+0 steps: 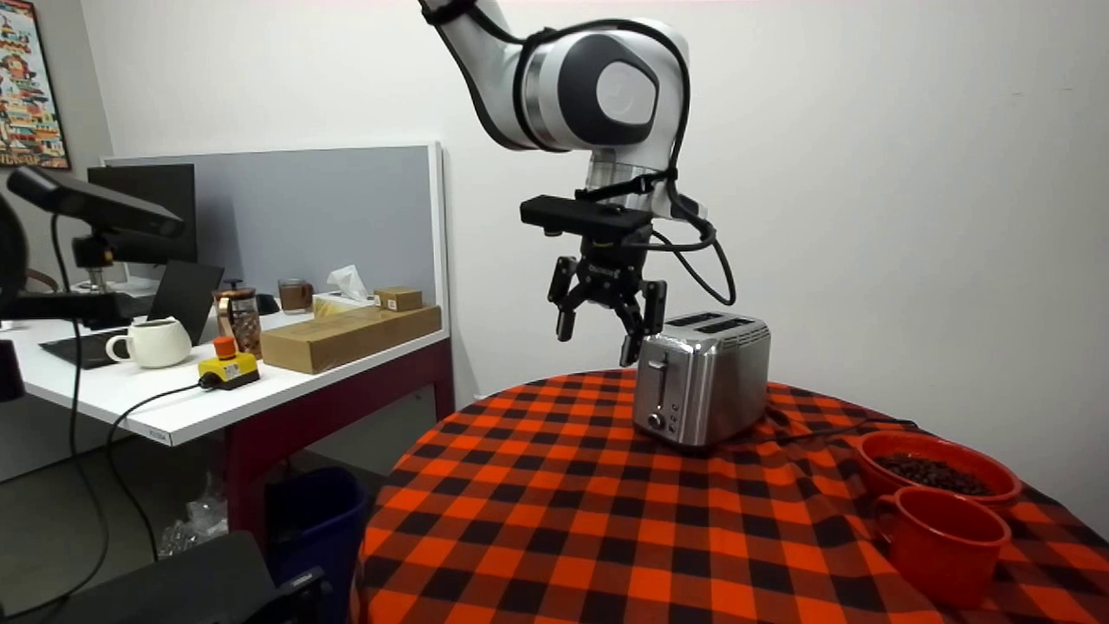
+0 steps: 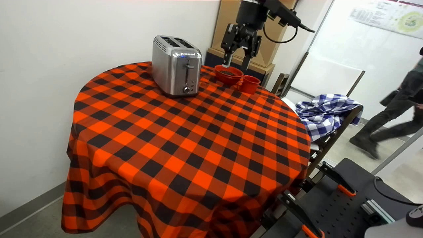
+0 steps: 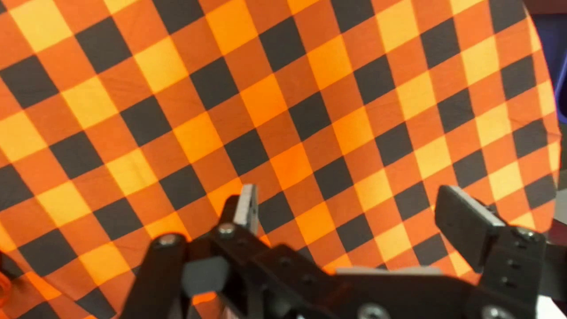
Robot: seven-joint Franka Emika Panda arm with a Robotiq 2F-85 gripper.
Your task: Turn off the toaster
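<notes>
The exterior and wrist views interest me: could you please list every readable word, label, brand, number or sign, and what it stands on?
Nothing reads clearly.
Black two-fingered gripper: pale lettering, too blurred.
Boxy silver metal toaster: no readable marking.
Colourful black-framed poster: bottom lettering, too blurred.
White-topped rectangular desk: tiny edge label, too small.
Pale printed sheet: print too small.
Wrist view: none.

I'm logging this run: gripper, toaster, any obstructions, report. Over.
Gripper open, empty, clear of toaster. Toaster upright, lever up. Nothing visible blocking lever; red bowl and mug stand apart.
</notes>
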